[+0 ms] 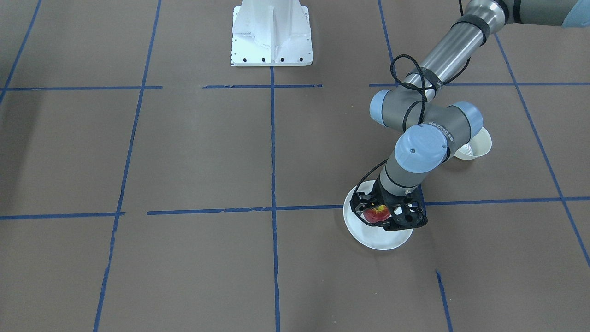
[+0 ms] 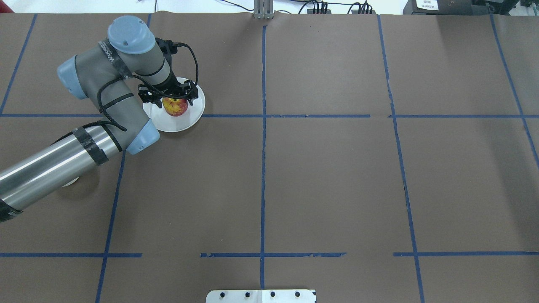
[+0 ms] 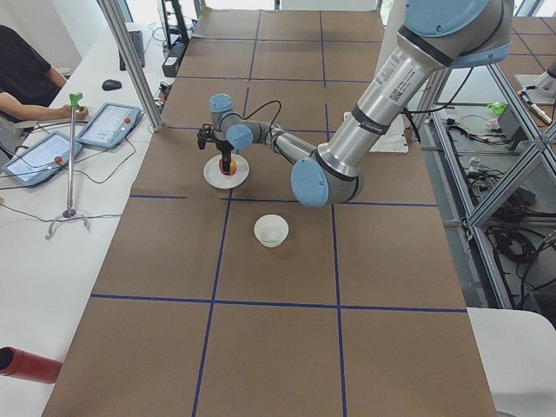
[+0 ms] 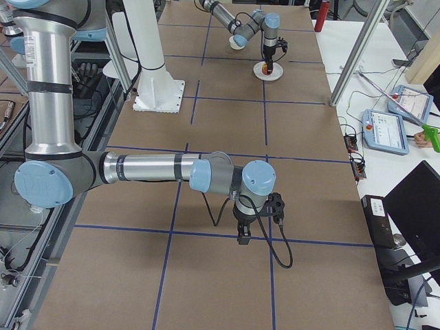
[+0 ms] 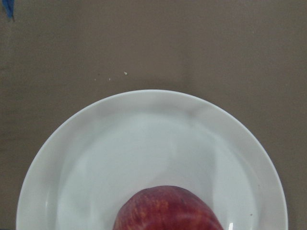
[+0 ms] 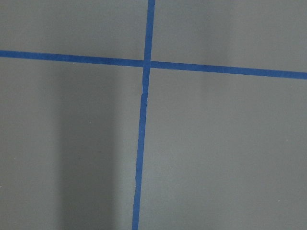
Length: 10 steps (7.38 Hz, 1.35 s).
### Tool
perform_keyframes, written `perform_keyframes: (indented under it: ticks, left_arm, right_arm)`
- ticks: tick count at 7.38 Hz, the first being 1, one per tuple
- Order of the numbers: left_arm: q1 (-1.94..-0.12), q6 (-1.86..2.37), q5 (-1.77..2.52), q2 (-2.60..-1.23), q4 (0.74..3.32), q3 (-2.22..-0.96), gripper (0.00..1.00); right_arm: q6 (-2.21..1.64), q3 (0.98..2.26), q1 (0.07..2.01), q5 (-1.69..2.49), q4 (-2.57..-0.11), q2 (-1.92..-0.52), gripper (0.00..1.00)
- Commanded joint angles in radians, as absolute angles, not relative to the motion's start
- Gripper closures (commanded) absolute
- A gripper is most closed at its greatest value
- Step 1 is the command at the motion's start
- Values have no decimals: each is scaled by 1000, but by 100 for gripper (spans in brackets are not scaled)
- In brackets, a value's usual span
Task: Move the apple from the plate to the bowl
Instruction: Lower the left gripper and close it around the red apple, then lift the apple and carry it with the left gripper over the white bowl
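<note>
The red apple (image 1: 376,213) with a yellow patch sits at the middle of the flat white plate (image 1: 382,240). My left gripper (image 1: 378,219) reaches down over it, one finger close against each side, and is only starting to close on the apple. From overhead, the apple (image 2: 175,106) shows between the black fingers over the plate (image 2: 185,122). The left wrist view shows the apple's top (image 5: 168,211) above the plate (image 5: 96,143). The small cream-white bowl (image 1: 477,146) stands behind the left arm's elbow, partly hidden. My right gripper (image 4: 242,232) hangs over bare table far away; I cannot tell its state.
The robot's white base (image 1: 272,34) stands at the table's middle edge. Blue tape lines (image 6: 144,120) cross the brown table. The left arm's forearm (image 2: 54,164) hangs over the bowl in the overhead view. Operators' tablets (image 3: 109,124) lie on a side desk.
</note>
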<state>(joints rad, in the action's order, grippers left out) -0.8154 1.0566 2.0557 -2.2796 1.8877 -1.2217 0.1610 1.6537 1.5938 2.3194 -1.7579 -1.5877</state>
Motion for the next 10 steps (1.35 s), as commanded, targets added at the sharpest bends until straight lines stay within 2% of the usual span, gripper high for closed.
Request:
perform_keyframes:
  ticks: [1,2,5,7,9,10]
  left_arm:
    - [-816,1048,2054,-2279,1890,-1220,70]
    - [-821,1048,2054,-2279,1875,-1230,100]
    - [-920,876,2062,-2249,1605,-1476,100]
    - [-931,845,2063,-2000,1627,-1755,100]
    - [-939,847,2063,-1813,1716,-1880,100]
    - [-939,857,2063,-1666,1849,-1916,100]
  right_arm:
    - [161,1654,1594,2319,-1758,-1588,0]
    - [161,1654,1594,2319,-1758,-1588,0]
    - [161,1654,1594,2319,-1758,-1588,0]
    - [161,1654,1594,2319,-1758,-1588,0]
    - [161,1654,1594,2319,-1758,-1588,0]
    - [161,1654,1594,2319,-1758,-1588,0]
